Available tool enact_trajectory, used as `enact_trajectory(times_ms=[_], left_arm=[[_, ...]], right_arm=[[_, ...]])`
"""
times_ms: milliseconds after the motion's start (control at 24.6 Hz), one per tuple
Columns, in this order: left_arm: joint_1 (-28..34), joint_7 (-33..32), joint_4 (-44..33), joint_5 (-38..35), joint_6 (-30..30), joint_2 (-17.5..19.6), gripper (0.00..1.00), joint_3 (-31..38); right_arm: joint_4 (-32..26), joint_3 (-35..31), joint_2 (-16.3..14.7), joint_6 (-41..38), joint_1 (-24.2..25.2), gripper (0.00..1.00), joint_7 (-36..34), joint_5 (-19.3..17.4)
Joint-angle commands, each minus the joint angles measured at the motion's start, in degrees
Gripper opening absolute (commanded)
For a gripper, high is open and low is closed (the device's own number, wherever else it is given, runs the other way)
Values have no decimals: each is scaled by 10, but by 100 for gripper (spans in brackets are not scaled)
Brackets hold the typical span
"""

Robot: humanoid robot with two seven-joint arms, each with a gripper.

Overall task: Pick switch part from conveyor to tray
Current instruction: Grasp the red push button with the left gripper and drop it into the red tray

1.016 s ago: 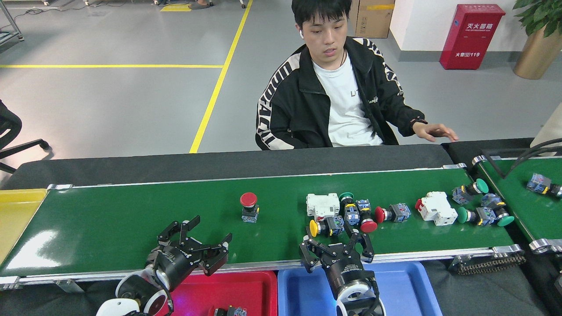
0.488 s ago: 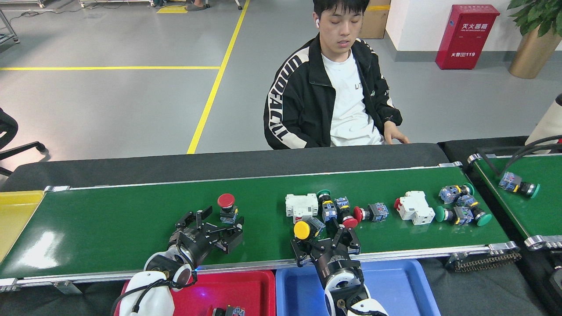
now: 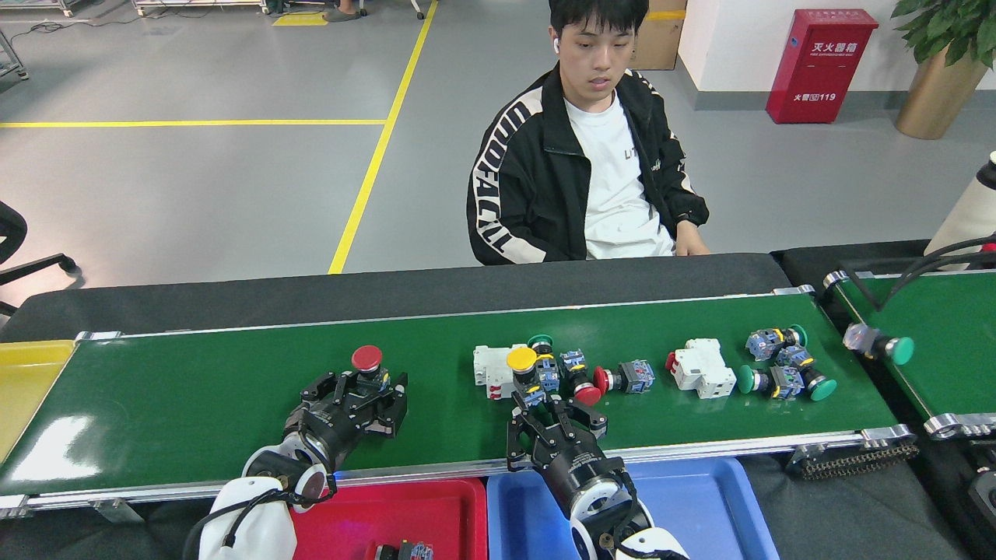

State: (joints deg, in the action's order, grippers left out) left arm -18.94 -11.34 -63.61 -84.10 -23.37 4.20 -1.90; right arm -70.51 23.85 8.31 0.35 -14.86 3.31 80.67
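Left end effector (image 3: 372,404): fingers apart, set around base of red-capped switch part (image 3: 367,364), not seen clamped
Right end effector (image 3: 554,416): fingers apart, just near of yellow-capped switch (image 3: 522,362) in crowded cluster
Conveyor (image 3: 194,389): red-capped part upright, left of centre, well apart from cluster
Grip advice: centre on body below cap, close squarely, lift straight
Trays: red tray (image 3: 436,517) near left, blue tray (image 3: 708,505) near right
Risk: tipping upright part
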Motion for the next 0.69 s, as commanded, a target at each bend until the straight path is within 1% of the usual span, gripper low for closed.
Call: enact_trajectory(times_ms=[0, 41, 122, 203, 284, 325, 366, 406, 447, 488, 528, 569, 610, 650], left_arm=[[20, 1, -42, 31, -15, 29, 6, 9], [41, 1, -73, 47, -17, 42, 6, 17], [82, 1, -123, 65, -25, 62, 6, 38], [153, 1, -198, 82, -63, 79, 6, 66], [214, 1, -256, 83, -103, 81, 6, 94], [247, 1, -283, 82, -125, 81, 6, 101], [270, 0, -299, 80, -142, 82, 6, 102], [291, 0, -310, 77, -161, 84, 7, 101], [308, 0, -321, 70, -179, 84, 7, 100], [318, 0, -327, 65, -193, 84, 9, 100], [326, 0, -331, 58, -206, 82, 11, 99], [327, 0, -330, 54, -216, 80, 21, 99], [328, 1, -330, 54, -216, 79, 44, 99], [328, 1, -330, 54, -216, 77, 60, 100]], right_arm=[[-41, 1, -1, -18, 4, 6, -14, -2], [-81, 1, -5, -44, 27, 6, -14, -3], [-141, 1, -19, -94, 70, 6, -14, -2], [-198, 18, -41, -145, 122, 6, -14, 0], [-229, 36, -61, -184, 155, 6, -16, 0], [-234, 39, -70, -199, 165, 7, -16, 0], [-233, 44, -69, -206, 166, 8, -16, 2], [-231, 58, -67, -207, 165, 13, -14, 3], [-227, 82, -61, -198, 165, 32, -10, 4], [-225, 95, -49, -184, 165, 64, -9, 4], [-224, 108, -33, -156, 166, 100, -2, 4], [-223, 111, -26, -140, 166, 100, 9, 4], [-222, 111, -25, -136, 165, 100, 20, 4], [-222, 110, -25, -135, 164, 100, 24, 3]])
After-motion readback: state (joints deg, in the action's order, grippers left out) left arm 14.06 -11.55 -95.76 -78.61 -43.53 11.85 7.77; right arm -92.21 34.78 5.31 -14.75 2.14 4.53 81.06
